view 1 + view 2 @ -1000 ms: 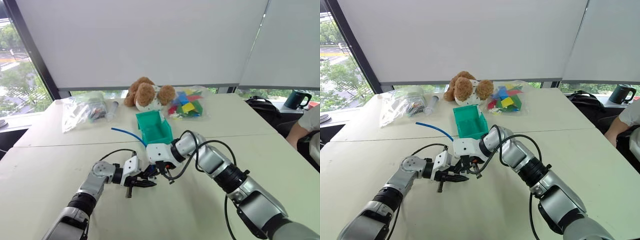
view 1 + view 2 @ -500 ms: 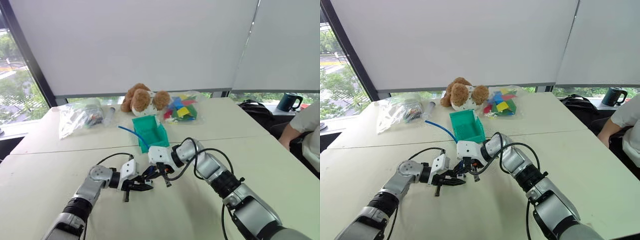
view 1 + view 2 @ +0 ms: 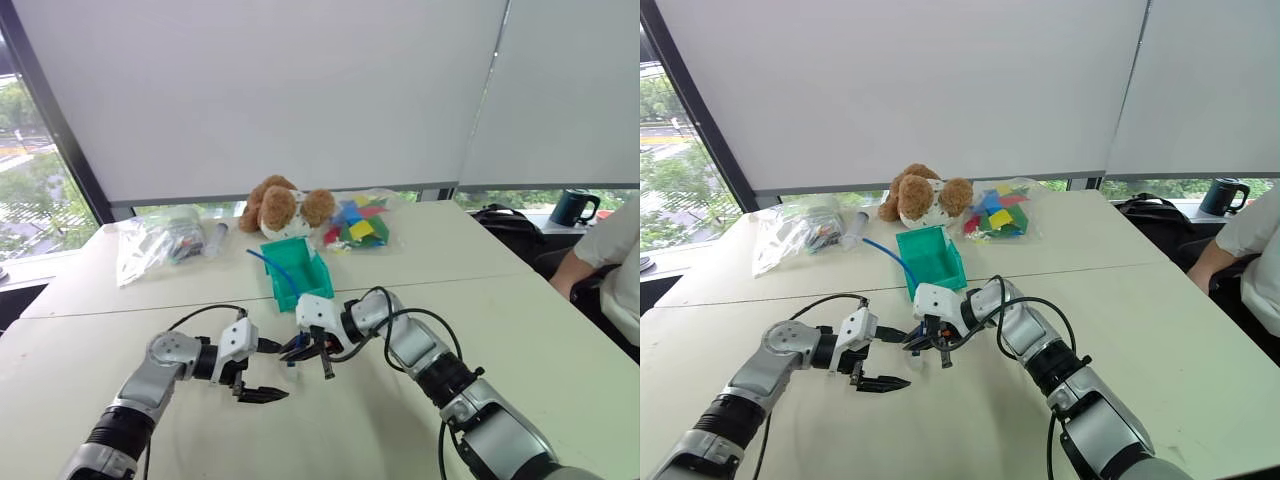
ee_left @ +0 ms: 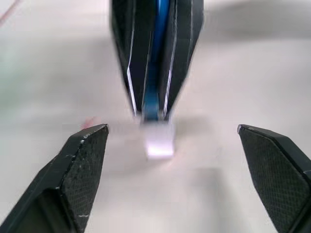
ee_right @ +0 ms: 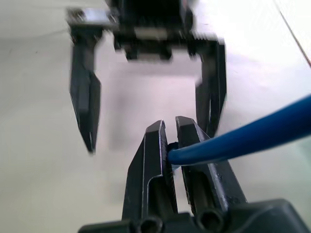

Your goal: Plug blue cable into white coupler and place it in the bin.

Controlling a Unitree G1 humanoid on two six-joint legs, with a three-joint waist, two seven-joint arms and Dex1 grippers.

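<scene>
Plug-in looks done: right pincer [image 3: 927, 345] clamped on cable [image 5: 252, 133], white coupler [image 4: 158, 138] on its end just above the tabletop [image 3: 350, 420]; left pincer [image 3: 880, 360] spread wide, empty. Next: carry to bin [image 3: 931, 259] close behind

1. There are no words, numbers, brands or signs to read on anything here.
</scene>
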